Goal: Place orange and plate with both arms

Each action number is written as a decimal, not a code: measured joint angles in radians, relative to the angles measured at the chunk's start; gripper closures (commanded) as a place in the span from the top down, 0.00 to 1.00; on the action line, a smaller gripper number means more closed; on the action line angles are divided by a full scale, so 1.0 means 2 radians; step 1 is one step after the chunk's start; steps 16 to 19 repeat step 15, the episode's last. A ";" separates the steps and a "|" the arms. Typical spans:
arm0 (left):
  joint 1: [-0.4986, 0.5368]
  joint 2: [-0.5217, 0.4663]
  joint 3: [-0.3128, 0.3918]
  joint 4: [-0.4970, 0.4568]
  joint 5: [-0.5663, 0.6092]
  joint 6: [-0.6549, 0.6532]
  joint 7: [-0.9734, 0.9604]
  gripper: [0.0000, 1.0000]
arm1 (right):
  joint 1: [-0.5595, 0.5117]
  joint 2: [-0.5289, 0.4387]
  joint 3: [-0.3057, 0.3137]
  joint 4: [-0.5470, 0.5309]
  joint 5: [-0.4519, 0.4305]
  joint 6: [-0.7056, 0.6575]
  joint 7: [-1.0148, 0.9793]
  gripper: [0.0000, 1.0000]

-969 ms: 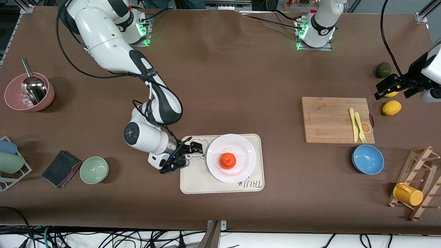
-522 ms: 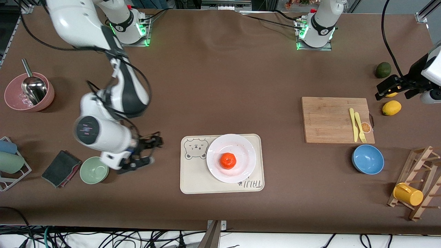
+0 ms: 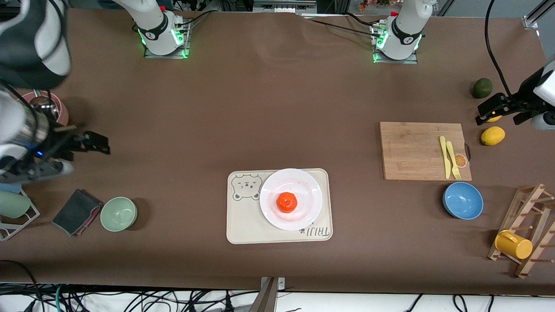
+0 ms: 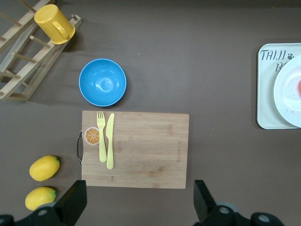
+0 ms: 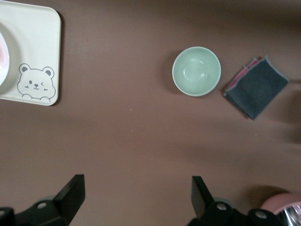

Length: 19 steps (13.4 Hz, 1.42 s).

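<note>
The orange (image 3: 287, 202) sits in the middle of the white plate (image 3: 304, 182), which rests on the cream bear tray (image 3: 243, 225). My right gripper (image 3: 86, 157) is open and empty, up over bare table toward the right arm's end, well away from the tray. In the right wrist view (image 5: 136, 195) it hangs over bare table, with the tray's bear corner (image 5: 34, 52) at the edge. My left gripper (image 3: 498, 118) is open and empty over the lemons; the arm waits. In the left wrist view (image 4: 138, 205), the plate's rim (image 4: 286, 94) shows at the edge.
A cutting board (image 3: 422, 151) with yellow fork and knife, a blue bowl (image 3: 462, 200), two lemons (image 3: 493, 135), a dark green fruit (image 3: 482, 88) and a rack with a yellow mug (image 3: 513, 244) lie toward the left arm's end. A green bowl (image 3: 119, 213), dark cloth (image 3: 77, 211) and pink bowl (image 3: 63, 113) lie toward the right arm's end.
My right gripper has drawn away from the tray's bear corner, rising and swinging toward the right arm's end of the table. The plate, orange and left arm have stayed put.
</note>
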 measured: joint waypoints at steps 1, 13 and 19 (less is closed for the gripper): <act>-0.001 0.000 0.000 0.000 0.000 0.000 0.000 1.00 | 0.000 -0.017 -0.002 0.002 -0.006 -0.002 0.000 1.00; -0.002 0.000 -0.001 0.001 0.000 -0.007 0.000 1.00 | -0.139 -0.157 0.149 -0.183 -0.087 0.005 0.028 1.00; -0.002 0.000 -0.001 0.001 0.000 -0.007 0.000 1.00 | -0.140 -0.157 0.149 -0.183 -0.087 0.010 0.028 1.00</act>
